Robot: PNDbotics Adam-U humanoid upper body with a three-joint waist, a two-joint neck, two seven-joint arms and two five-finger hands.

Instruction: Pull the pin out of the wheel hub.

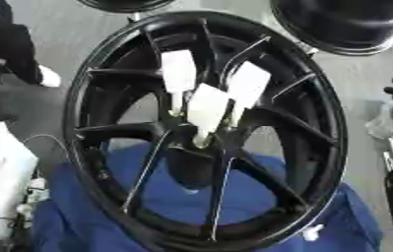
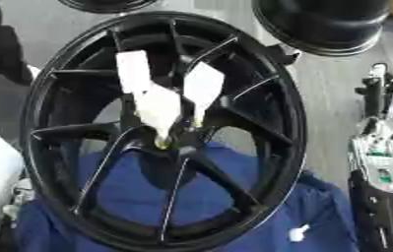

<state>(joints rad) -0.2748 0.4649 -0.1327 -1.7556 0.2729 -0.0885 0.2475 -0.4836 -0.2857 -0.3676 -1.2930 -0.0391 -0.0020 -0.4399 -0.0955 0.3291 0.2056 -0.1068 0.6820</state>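
A black spoked wheel (image 1: 320, 123) stands tilted on a blue cloth (image 1: 182, 197) and fills most of both views. Three white pins stick out of its hub (image 1: 191, 147) toward me: a left one (image 1: 179, 74), a middle one (image 1: 208, 109) with a yellowish tip at the hub, and a right one (image 1: 247, 84). My right hand (image 2: 373, 92) shows as a dark shape at the right edge, well apart from the wheel and the pins. Nothing touches the pins. My left hand shows in neither view.
A second black wheel (image 1: 346, 24) lies at the back right and part of another (image 1: 122, 4) at the top edge. A white bulky object (image 1: 1, 177) stands at the left edge, with a dark shape (image 1: 6, 44) above it. Grey floor (image 2: 329, 113) shows right of the wheel.
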